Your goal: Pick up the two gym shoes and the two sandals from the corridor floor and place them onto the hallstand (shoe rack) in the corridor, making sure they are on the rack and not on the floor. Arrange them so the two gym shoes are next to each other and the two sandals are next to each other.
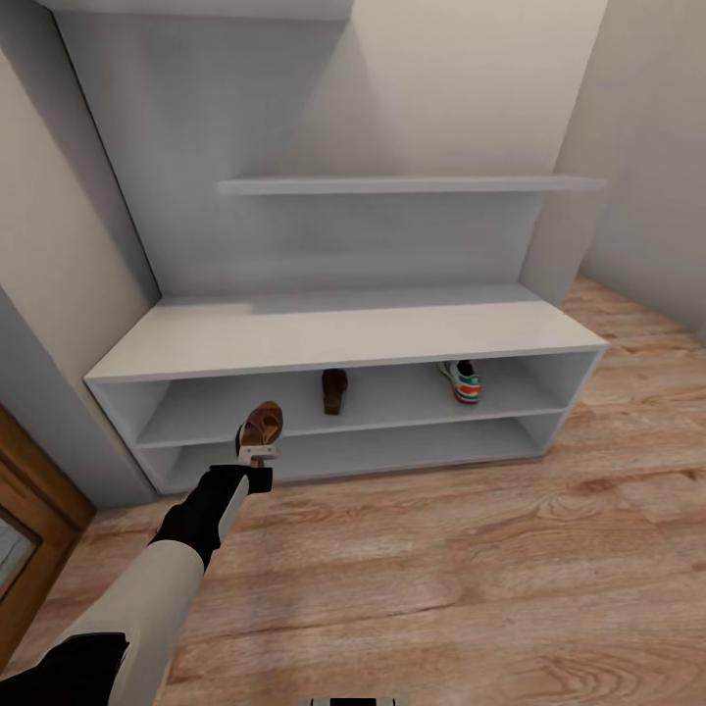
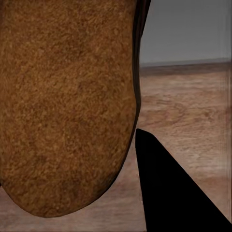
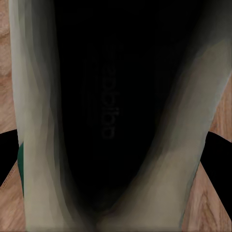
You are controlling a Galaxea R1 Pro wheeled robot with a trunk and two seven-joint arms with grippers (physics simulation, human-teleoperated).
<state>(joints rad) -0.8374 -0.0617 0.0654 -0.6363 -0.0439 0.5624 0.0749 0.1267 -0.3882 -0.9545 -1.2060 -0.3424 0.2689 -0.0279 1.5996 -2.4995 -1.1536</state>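
Observation:
The light-grey hallstand [image 1: 343, 333] stands against the wall. In its upper slot lie one dark-brown sandal [image 1: 334, 390] near the middle and one gym shoe [image 1: 461, 380] further right, well apart. My left gripper [image 1: 259, 449] is shut on the second sandal [image 1: 262, 424], held just in front of the slots' left part. Close up, its tan insole [image 2: 67, 106] sits beside a black finger [image 2: 174, 193]. In the right wrist view, the cream opening of the second gym shoe [image 3: 43, 145] sits between black fingers [image 3: 220, 154] that are closed on it.
Wood-plank corridor floor [image 1: 471, 569] spreads in front of the rack. A wall shelf [image 1: 412, 183] hangs above the bench top. A brown door frame [image 1: 29, 520] stands at the left, and walls close in on both sides.

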